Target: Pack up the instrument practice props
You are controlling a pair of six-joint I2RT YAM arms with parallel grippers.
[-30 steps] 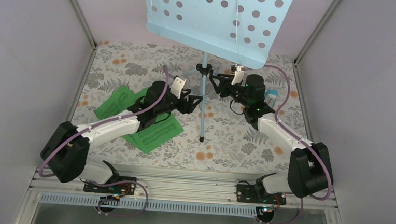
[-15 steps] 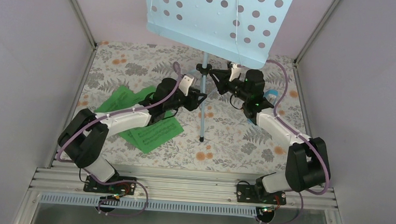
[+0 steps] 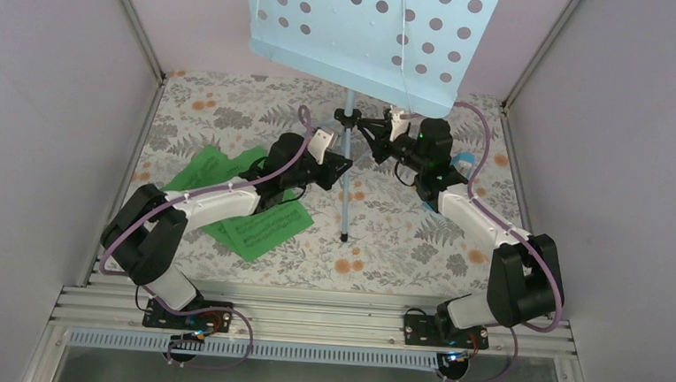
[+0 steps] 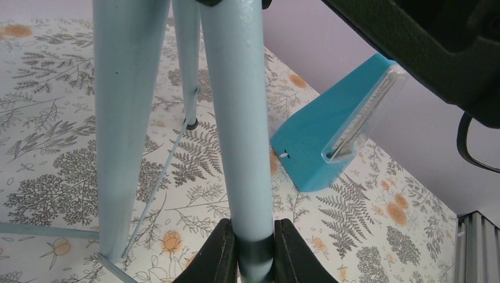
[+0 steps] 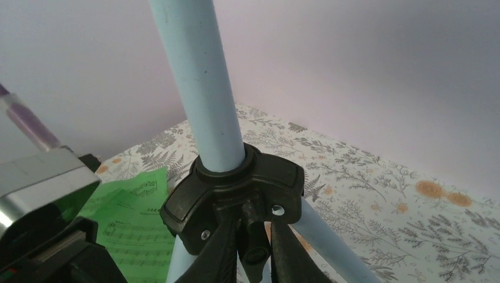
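Only the left jaws are closed since a second ago: the left end effector (image 4: 255, 249) is clenched on a tube of the music stand (image 3: 366, 42), and the right end effector (image 5: 253, 250) is still closing on its black hub (image 5: 236, 194). The stand is upright at 12 o'clock on the worktop (image 3: 402, 248). Folding seems to be in hand; next the hub is to be slid while the tube is held steady.

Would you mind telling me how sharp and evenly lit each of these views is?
Top external view: soft, even light, faint shadows, everything sharp. Left wrist view: the metronome is crisp, the black housing at top right blurred. Right wrist view: the music stand and its black hub are sharp, the silver block at lower left out of focus.
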